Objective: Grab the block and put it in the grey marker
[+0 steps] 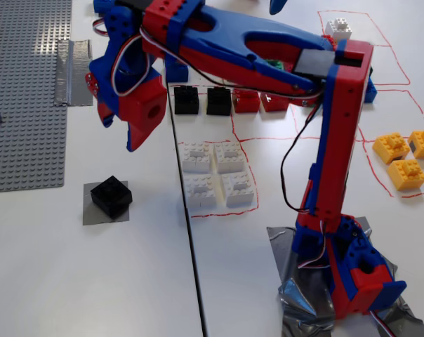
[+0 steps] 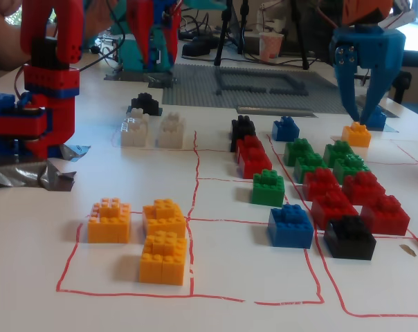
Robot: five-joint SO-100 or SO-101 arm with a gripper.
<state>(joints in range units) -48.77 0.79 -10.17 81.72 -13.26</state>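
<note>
The black block (image 1: pixel 111 195) sits on the grey marker (image 1: pixel 96 215), turned a little askew. The marker's bare tape shows at the block's left and front. In the other fixed view the block (image 2: pixel 145 104) shows far back behind the white bricks. My gripper (image 1: pixel 119 133) hangs above the table, up and to the right of the block and apart from it. Its red and blue jaws are spread and hold nothing. It also shows in the other fixed view (image 2: pixel 156 55), high above the block.
Two more black bricks (image 1: pixel 202 100), red bricks (image 1: pixel 260 101), white bricks (image 1: pixel 215 172) and yellow bricks (image 1: pixel 405 156) lie in red-lined squares. A grey baseplate (image 1: pixel 26 91) and silver tape (image 1: pixel 75 70) are at the left. Another blue gripper (image 2: pixel 367 66) hangs at the far right.
</note>
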